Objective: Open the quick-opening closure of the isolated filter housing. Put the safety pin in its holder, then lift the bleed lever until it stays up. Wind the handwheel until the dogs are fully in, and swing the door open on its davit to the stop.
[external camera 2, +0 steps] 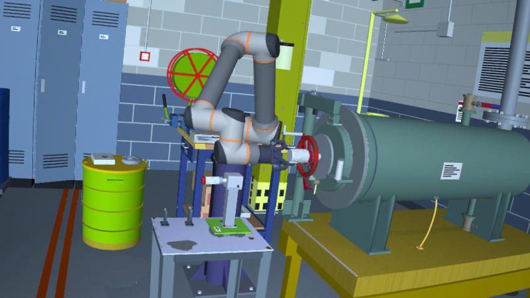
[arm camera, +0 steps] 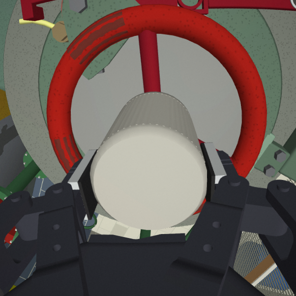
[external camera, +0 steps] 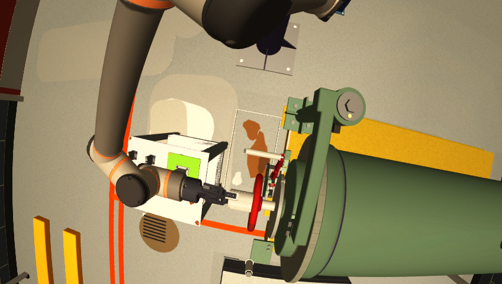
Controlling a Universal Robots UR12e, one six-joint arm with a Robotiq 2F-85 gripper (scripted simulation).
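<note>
My gripper grips the pale knurled hub knob of the red handwheel, held by its free end. The handwheel sits at the centre of the round green door of the filter housing. The door hangs on its green davit arm and lies against the vessel. The bleed lever, with a white grip and red arm, stands above the handwheel. The safety pin sits in its grey holder post on the small table.
The yellow bench carries the housing on green saddles. The small grey table stands under my arm, with a blue rack behind. A green drum stands to the left, before blue lockers.
</note>
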